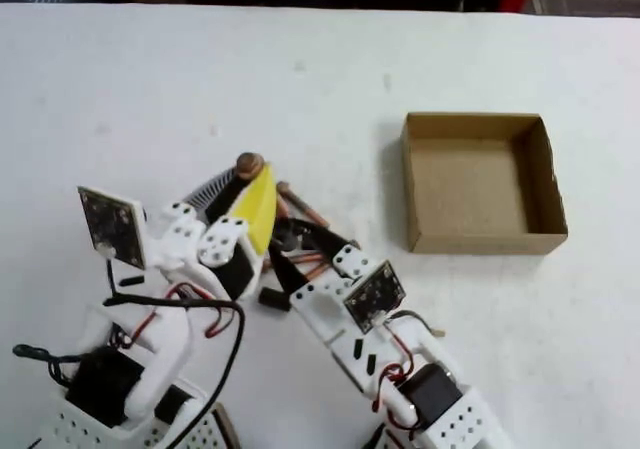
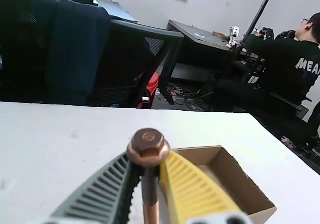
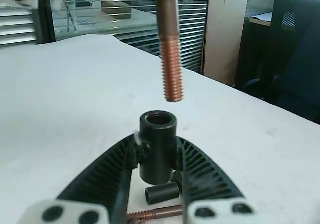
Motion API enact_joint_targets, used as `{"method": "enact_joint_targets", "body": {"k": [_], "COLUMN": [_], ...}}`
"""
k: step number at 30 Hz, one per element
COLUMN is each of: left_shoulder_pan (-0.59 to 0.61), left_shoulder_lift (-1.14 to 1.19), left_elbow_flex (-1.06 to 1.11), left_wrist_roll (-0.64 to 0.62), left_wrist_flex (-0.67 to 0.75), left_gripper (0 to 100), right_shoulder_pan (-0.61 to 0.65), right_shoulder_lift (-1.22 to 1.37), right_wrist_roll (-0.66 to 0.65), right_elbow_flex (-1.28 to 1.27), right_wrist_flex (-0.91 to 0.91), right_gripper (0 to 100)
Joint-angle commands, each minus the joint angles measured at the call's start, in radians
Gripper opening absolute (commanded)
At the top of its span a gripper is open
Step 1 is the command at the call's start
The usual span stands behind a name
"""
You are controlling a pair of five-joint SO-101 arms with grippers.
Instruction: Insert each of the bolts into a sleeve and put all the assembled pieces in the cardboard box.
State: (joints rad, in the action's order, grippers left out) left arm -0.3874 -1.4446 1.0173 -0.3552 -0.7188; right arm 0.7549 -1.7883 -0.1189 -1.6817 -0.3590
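Left claw I read as clamped on a copper bolt, head up. Right claw grips a black sleeve upright. Bolt's threaded tip hangs just above its bore, not touching. Cardboard box sits nearby on the desk.

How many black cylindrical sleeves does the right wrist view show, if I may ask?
2. One black cylindrical sleeve stands upright, clamped in the right gripper; a second sleeve lies on its side on the white table under the gripper. Others may be hidden.
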Motion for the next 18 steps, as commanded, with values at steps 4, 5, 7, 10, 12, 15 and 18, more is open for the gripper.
{"method": "enact_joint_targets", "body": {"k": [4,5,7,10,12,15,18], "left_shoulder_pan": [-0.045,-0.056,-0.062,-0.061,-0.061,-0.059,-0.059], "left_shoulder_lift": [-0.016,-0.016,-0.016,-0.016,-0.016,-0.016,-0.016], "left_elbow_flex": [-0.025,-0.025,-0.025,-0.025,-0.026,-0.026,-0.025], "left_wrist_roll": [0.028,0.029,0.029,0.029,0.031,0.031,0.075], "left_wrist_flex": [-0.034,-0.034,-0.035,-0.038,-0.038,-0.038,-0.043], "left_gripper": [2,2,2,2,2,2,2], "right_shoulder_pan": [-0.016,-0.016,-0.016,-0.016,-0.016,-0.018,-0.018], "right_shoulder_lift": [-0.01,-0.01,-0.01,-0.01,-0.01,-0.01,-0.01], "right_wrist_roll": [0.008,0.008,0.008,0.008,0.008,0.008,0.008], "right_elbow_flex": [-0.009,-0.009,-0.009,-0.009,-0.009,-0.009,-0.009], "right_wrist_flex": [-0.001,-0.001,-0.001,-0.002,-0.002,-0.002,-0.002], "right_gripper": [1.7,1.7,1.7,1.7,1.7,1.7,1.7]}}
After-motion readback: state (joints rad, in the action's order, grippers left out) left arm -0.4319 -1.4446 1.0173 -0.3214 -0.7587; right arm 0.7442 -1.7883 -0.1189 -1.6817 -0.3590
